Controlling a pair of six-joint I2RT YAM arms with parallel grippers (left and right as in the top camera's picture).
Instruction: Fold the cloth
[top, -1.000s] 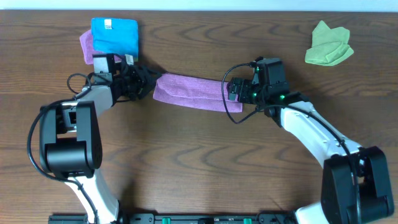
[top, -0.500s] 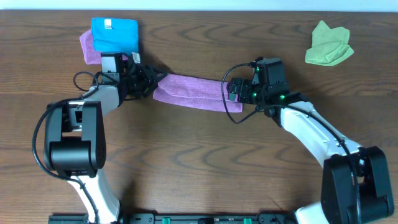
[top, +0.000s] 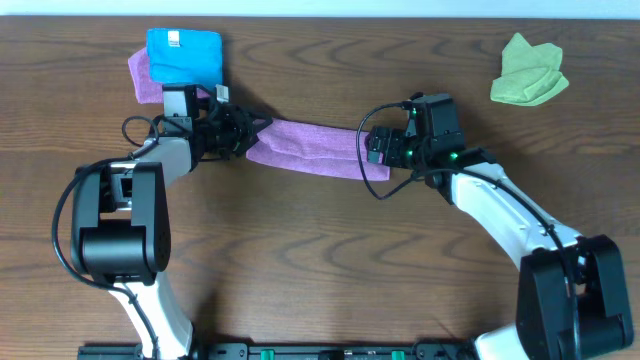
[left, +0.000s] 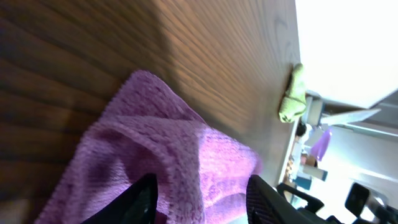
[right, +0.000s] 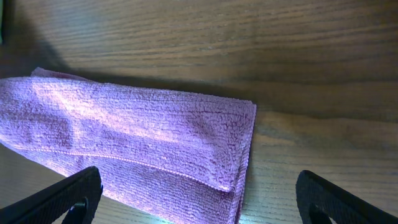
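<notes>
The lilac cloth (top: 310, 147) lies folded into a long strip across the middle of the table. My left gripper (top: 250, 133) is at its left end. In the left wrist view a raised ridge of the cloth (left: 155, 143) stands between the two dark fingers of the left gripper (left: 202, 186). The ridge is close to the left finger, and a gap shows beside the right one. My right gripper (top: 372, 150) hovers wide open over the strip's right end. Both layers of the cloth (right: 124, 137) show there between the fingers of the right gripper (right: 199, 199).
A bright blue cloth (top: 184, 55) lies at the back left on top of another purple cloth (top: 140, 75). A crumpled lime-green cloth (top: 528, 70) sits at the back right and also shows as the green cloth (left: 292, 93) in the left wrist view.
My left gripper has slid right onto the cloth's left end with its jaws narrowing. That end is still broad. The right arm has stayed put.
</notes>
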